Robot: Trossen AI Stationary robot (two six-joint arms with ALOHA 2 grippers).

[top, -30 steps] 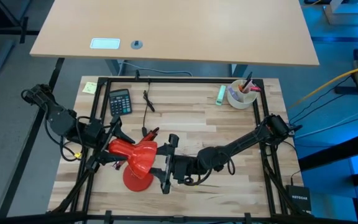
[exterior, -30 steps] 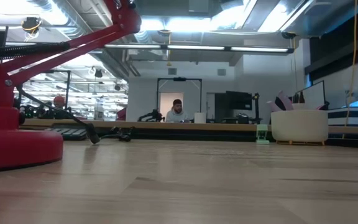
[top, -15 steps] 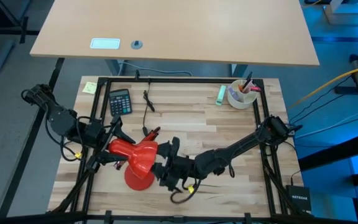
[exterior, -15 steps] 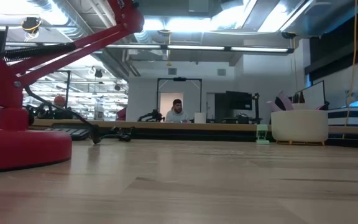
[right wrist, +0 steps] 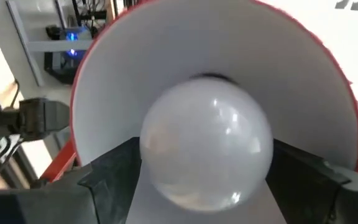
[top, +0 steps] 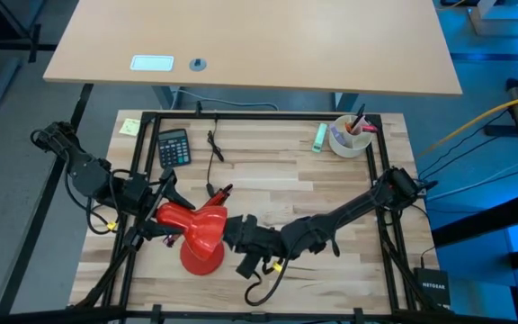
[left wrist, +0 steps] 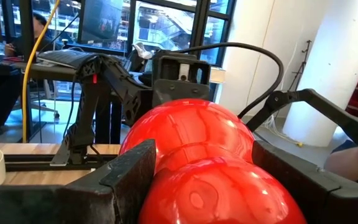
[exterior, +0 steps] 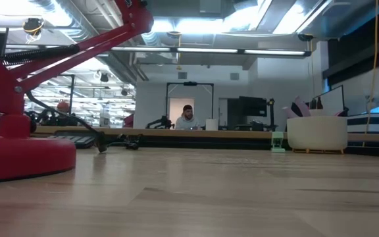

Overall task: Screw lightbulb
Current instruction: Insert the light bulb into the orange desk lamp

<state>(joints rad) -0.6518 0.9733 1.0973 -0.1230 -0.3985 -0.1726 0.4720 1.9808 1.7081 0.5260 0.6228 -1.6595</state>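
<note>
Calculator (top: 174,147), cup (top: 350,137) well behind red lamp (top: 203,236).

Right gripper (top: 237,236) has rotated at the wrist and shifted slightly toward frame left, closing on the bulb inside the red lamp's shade (top: 207,227). Lamp base (exterior: 18,155) slid right in the low view, then settled.

Bright overhead ceiling lights (exterior: 176,26) glare; blue cast at right.
</note>
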